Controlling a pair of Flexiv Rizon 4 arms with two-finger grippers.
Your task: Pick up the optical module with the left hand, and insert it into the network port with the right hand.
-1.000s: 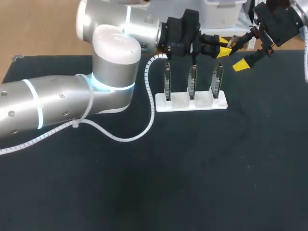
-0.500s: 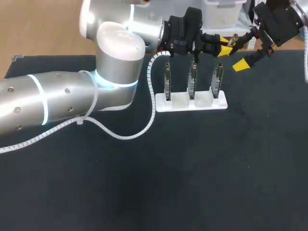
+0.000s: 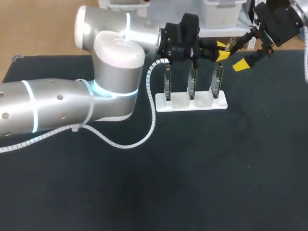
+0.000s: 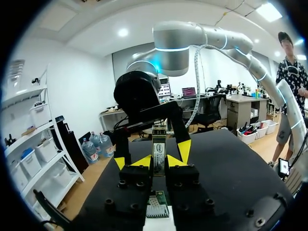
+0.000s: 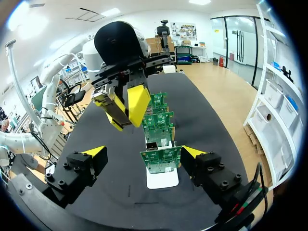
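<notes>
Handover under way at the head view's upper right: left gripper (image 4: 159, 161) jaws clenched on the optical module (image 4: 159, 147), right gripper (image 5: 143, 152) jaws released around it, likely due to close next.

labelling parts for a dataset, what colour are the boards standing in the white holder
The boards are green; the right wrist view shows it best.

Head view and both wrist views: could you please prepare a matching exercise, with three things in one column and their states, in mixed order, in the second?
Column one:
1. optical module
2. right claw
3. white stand

Column two:
A. open, fingers wide apart
B. carries three upright green boards
C. clamped in the left claw

Pairs: 1-C, 2-A, 3-B.
</notes>
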